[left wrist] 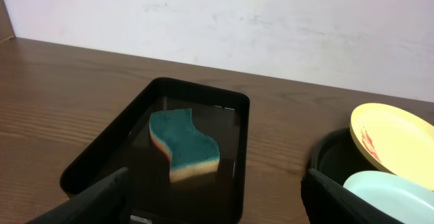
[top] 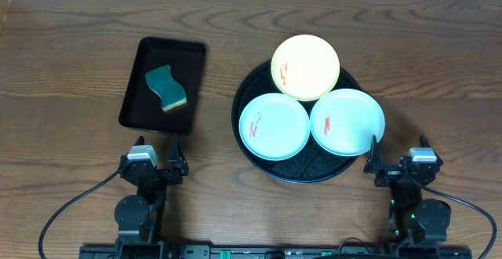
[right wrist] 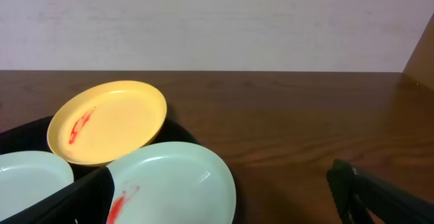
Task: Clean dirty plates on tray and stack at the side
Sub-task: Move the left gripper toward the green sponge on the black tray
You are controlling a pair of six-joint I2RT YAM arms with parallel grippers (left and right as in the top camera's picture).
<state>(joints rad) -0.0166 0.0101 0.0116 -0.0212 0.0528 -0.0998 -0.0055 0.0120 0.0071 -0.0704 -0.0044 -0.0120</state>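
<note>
The round black tray (top: 302, 174) holds three plates with red smears: a pale yellow plate (top: 306, 67) at the back, resting on the rim, a light blue-green plate (top: 274, 126) front left, and another light blue-green plate (top: 347, 122) front right. My left gripper (top: 160, 144) is open and empty near the table's front edge, left of the tray. My right gripper (top: 398, 146) is open and empty, just right of the front right plate. The right wrist view shows the yellow plate (right wrist: 108, 122) and the two blue-green plates (right wrist: 30, 180) ahead of the open fingers (right wrist: 227, 200).
A smaller rectangular black tray (top: 135, 94) at the left holds a teal and yellow sponge (top: 167, 88). The left wrist view shows the sponge (left wrist: 184, 144) in that tray (left wrist: 88, 163), just ahead of the open fingers (left wrist: 217, 203). A white wall stands behind the table.
</note>
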